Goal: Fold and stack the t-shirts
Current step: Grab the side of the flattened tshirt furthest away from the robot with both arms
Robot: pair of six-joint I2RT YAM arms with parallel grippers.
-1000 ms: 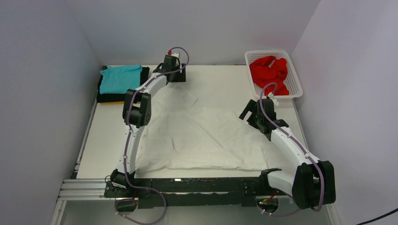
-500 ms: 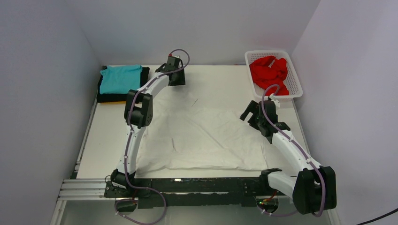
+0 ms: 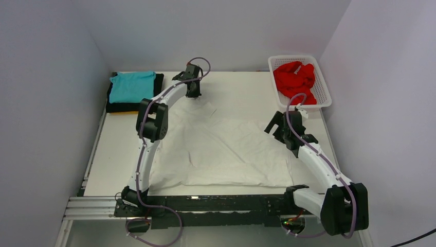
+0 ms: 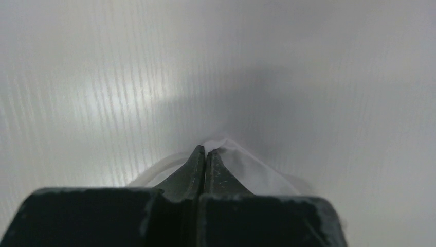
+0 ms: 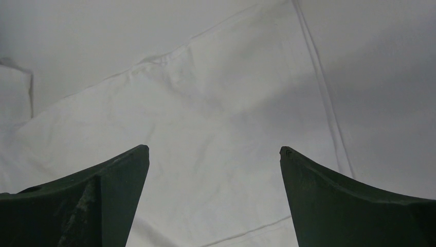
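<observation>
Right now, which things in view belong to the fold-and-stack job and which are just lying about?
Job: white shirt, pinched in the shut left claw; open right claw over it; red shirt; teal shirt on black shirt.
Lying about: basket holding the red shirt; table.

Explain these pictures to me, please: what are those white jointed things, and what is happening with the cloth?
The white jointed things are two robot arms bolted at the near edge of a table. The wide picture comes from a fixed camera above and behind them. The other two come from a small camera on each wrist, looking along its dark fingers. A large white t-shirt lies spread on the table. The left gripper is shut, pinching a bit of its far edge. The right gripper hangs open above the shirt, holding nothing. Far left, a folded teal t-shirt tops a dark pile. Far right, a red t-shirt lies crumpled in a white basket.
</observation>
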